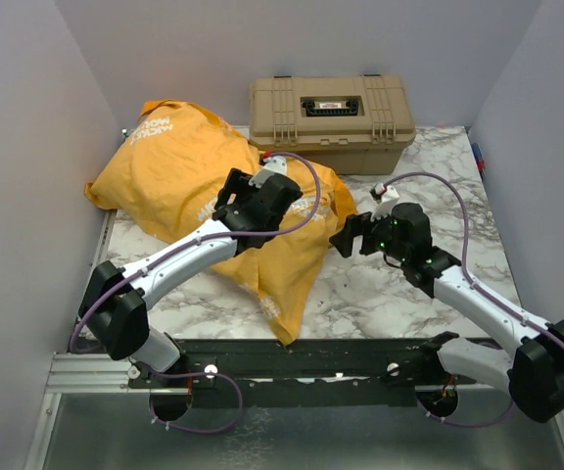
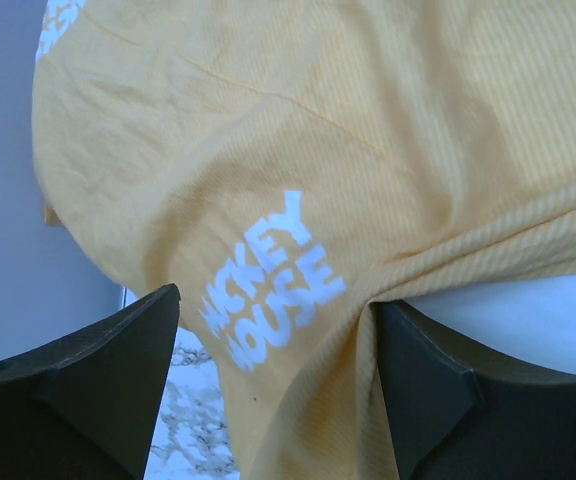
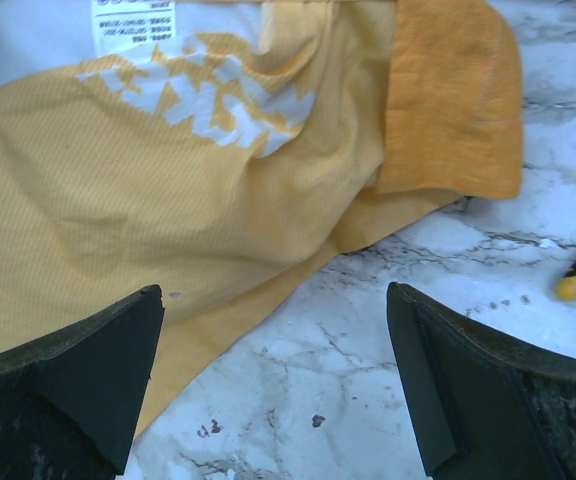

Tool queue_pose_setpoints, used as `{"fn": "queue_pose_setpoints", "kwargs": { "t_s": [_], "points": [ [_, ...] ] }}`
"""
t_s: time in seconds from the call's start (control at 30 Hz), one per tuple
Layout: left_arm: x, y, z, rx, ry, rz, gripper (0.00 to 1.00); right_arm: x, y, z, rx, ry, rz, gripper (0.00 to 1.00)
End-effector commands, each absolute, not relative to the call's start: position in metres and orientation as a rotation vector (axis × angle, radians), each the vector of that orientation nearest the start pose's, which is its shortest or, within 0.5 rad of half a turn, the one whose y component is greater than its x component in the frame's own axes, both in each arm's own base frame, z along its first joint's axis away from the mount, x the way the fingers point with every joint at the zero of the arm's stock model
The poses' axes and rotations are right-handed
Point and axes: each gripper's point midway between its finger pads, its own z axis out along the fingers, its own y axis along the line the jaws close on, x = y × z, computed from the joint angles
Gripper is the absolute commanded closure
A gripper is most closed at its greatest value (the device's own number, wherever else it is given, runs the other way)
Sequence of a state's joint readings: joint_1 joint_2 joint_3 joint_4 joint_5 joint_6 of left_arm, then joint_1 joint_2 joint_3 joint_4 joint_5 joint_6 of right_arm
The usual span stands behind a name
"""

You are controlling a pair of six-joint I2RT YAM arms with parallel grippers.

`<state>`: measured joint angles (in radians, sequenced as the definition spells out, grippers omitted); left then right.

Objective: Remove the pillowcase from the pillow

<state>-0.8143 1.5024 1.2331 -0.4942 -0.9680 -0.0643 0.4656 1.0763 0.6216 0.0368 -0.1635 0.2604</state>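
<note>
From above, the orange-yellow pillowcase (image 1: 189, 171) covers the left half of the marble desk (image 1: 409, 294), in front of a tan toolbox (image 1: 331, 110). The left gripper (image 2: 275, 300) is over it, jaws wide, fabric puckering against 1 finger. The right gripper (image 3: 273, 292), jaws wide, is above bare desk. Only the wrist views show the white pillow (image 3: 28, 40), seemingly at the open end.

The marble table (image 1: 380, 294) carries the pillowcase (image 1: 179, 166) and toolbox (image 1: 331, 117).

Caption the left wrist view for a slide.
Open left gripper over the orange-yellow pillowcase, white pillow showing at the frame's right edge.
</note>
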Motion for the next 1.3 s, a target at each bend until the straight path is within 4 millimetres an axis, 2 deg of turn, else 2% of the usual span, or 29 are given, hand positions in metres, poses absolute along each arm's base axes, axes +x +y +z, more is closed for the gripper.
{"fn": "queue_pose_setpoints", "kwargs": {
  "t_s": [0.0,0.07,0.23,0.4,0.53,0.63,0.87,1.03,1.1,1.27],
  "points": [
    [0.362,-0.138,0.242,0.216,1.987,0.516,0.24,0.292,0.222,0.179,-0.418,1.936,0.797,0.02],
    [0.368,-0.128,0.239,0.172,2.0,0.485,0.26,0.293,0.231,0.185,-0.432,1.917,0.835,0.02],
    [0.379,-0.117,0.209,0.119,2.087,0.304,0.3,0.303,0.256,0.199,-0.472,1.887,0.854,0.02],
    [0.377,-0.136,0.182,0.166,2.155,0.13,0.31,0.317,0.28,0.21,-0.46,1.882,0.825,0.02],
    [0.374,-0.145,0.17,0.199,2.188,0.075,0.31,0.329,0.296,0.208,-0.422,1.91,0.767,0.02],
    [0.374,-0.151,0.169,0.199,2.192,0.04,0.31,0.34,0.303,0.205,-0.354,1.939,0.715,0.02],
    [0.372,-0.157,0.163,0.21,2.208,0.001,0.32,0.355,0.312,0.18,-0.267,2.022,0.554,0.02],
    [0.373,-0.151,0.162,0.2,2.206,0.037,0.32,0.356,0.306,0.149,-0.259,2.092,0.441,0.02],
    [0.373,-0.147,0.163,0.192,2.2,0.06,0.32,0.35,0.292,0.128,-0.253,2.149,0.364,0.02],
    [0.374,-0.141,0.163,0.18,2.195,0.1,0.32,0.33,0.252,0.093,-0.209,2.224,0.215,0.01]
  ]
}}
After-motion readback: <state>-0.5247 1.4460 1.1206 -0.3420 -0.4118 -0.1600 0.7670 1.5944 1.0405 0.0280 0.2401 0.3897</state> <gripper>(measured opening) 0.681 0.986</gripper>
